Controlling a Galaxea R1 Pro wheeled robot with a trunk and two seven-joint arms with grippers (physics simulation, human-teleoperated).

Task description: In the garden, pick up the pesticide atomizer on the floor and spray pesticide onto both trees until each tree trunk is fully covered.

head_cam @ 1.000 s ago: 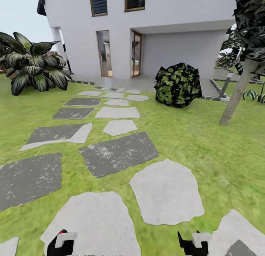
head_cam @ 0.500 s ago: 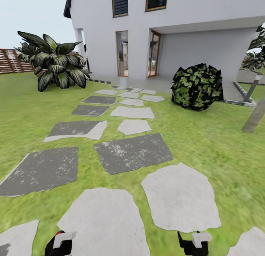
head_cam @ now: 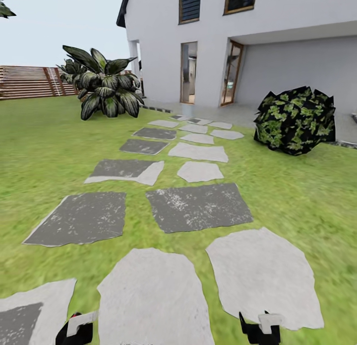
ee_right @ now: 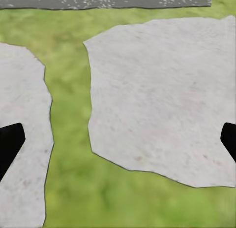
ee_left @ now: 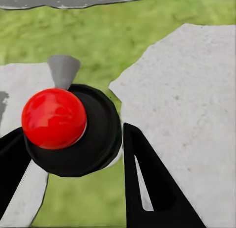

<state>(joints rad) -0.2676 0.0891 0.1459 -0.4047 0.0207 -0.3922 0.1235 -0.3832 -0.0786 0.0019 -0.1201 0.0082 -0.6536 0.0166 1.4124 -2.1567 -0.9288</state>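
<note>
The pesticide atomizer (ee_left: 54, 117), a black round body with a red ball top and a grey nozzle, sits between the black fingers of my left gripper (ee_left: 73, 139), which is shut on it. From the head camera, the left gripper (head_cam: 74, 330) is low at the frame's bottom left, with a bit of red showing on it. My right gripper (head_cam: 260, 329) is at the bottom right. In its wrist view the right gripper (ee_right: 118, 142) stands open and holds nothing, above a pale paving stone (ee_right: 157, 95). The garden lawn (head_cam: 44, 151) spreads around me. Both tree trunks are out of view; only a few leaves of a tree show at the head view's top left corner.
A path of grey and pale stepping stones (head_cam: 198, 206) leads to a white house (head_cam: 277, 42) with open doorways. A broad-leaved plant (head_cam: 104, 87) stands at the back left. A dark leafy bush (head_cam: 295, 119) is at the right. A brown slat fence (head_cam: 27, 82) closes the far left.
The head view has swung to the left: house, bush and path have shifted right in the picture, the leaning trunk at the right has left the frame, and the fence has come in.
</note>
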